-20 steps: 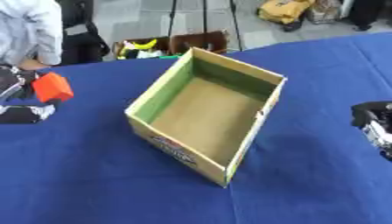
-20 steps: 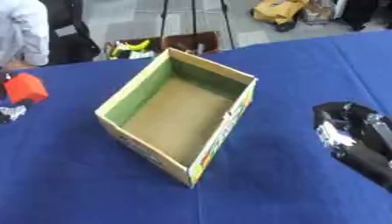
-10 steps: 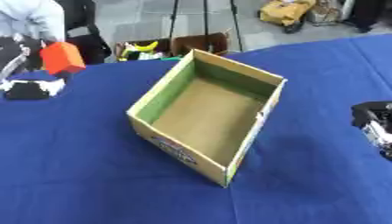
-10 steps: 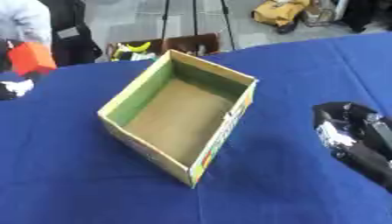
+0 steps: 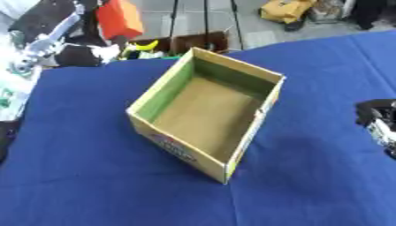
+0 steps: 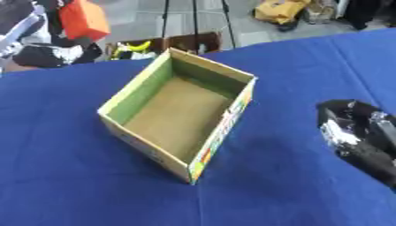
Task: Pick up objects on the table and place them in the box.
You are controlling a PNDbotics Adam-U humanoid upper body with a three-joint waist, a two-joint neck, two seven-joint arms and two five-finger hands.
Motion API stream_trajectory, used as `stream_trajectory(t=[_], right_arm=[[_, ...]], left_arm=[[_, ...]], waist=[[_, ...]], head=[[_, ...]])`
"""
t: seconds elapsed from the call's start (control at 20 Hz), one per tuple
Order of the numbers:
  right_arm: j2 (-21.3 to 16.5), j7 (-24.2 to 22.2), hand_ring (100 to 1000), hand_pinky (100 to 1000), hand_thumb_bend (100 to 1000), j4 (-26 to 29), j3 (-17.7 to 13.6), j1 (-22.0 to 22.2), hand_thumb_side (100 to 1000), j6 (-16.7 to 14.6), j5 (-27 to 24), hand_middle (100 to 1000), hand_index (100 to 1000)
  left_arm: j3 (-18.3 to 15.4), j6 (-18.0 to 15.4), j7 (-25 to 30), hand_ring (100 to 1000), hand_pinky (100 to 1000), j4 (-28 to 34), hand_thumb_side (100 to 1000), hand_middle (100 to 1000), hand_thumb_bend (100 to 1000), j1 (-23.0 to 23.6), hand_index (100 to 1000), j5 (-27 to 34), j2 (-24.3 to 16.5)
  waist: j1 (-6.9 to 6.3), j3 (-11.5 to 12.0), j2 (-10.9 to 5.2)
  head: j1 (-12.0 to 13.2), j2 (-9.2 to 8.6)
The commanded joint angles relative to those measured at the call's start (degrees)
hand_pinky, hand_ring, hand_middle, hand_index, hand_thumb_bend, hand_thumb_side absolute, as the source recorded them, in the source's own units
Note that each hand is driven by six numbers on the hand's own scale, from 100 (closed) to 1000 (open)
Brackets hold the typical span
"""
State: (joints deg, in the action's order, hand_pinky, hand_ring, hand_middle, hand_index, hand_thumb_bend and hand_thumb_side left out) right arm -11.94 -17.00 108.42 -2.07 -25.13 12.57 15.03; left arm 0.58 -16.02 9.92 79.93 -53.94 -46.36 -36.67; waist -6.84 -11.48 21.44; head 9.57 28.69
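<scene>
An open cardboard box (image 5: 165, 89) with a green inner wall stands askew in the middle of the blue table (image 5: 85, 167); nothing shows inside it. My left hand (image 5: 93, 44) is raised at the upper left, beyond the box's far-left corner, and is shut on an orange block (image 5: 120, 17). The block hangs in the air above the table's far edge. At the right edge my right hand (image 6: 357, 132) hangs above the cloth with relaxed fingers, holding nothing.
Past the table's far edge stand a brown crate with yellow things (image 5: 148, 46) and a yellow bag (image 5: 284, 10) on the floor. Something white and green (image 5: 8, 95) shows at the left edge. Blue cloth surrounds the box on all sides.
My left hand has lifted the orange block up from the table's left side and carried it right, toward the box's far corner. The right hand has stayed put.
</scene>
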Motion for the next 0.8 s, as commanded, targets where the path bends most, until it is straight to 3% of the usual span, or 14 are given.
stream_trajectory(t=[0.05, 0.4, 0.8], right_arm=[[-0.18, -0.39, 832, 841, 100, 1.29, 0.23, -0.37, 511, -0.09, -0.20, 552, 744], [0.30, -0.83, 832, 842, 100, 1.81, 0.54, -0.85, 509, 0.06, -0.36, 551, 744], [0.86, -1.29, 833, 842, 102, 1.78, 0.78, -1.38, 508, 0.10, -0.20, 552, 744]], left_arm=[[0.69, -0.20, 0.92, 349, 110, 0.50, 583, 315, 100, -2.73, 508, -1.90, 1.31], [3.81, -0.94, -0.14, 368, 100, 3.09, 580, 328, 100, -4.03, 504, -11.69, 5.58], [5.47, -3.20, 2.60, 375, 100, -0.65, 578, 330, 100, -4.18, 503, -18.83, 10.72]], waist=[[0.19, -0.20, -1.60], [-0.09, -1.13, -0.89], [-0.04, -1.97, -0.27]], head=[[0.59, 0.40], [1.02, -0.50], [1.29, -0.89]])
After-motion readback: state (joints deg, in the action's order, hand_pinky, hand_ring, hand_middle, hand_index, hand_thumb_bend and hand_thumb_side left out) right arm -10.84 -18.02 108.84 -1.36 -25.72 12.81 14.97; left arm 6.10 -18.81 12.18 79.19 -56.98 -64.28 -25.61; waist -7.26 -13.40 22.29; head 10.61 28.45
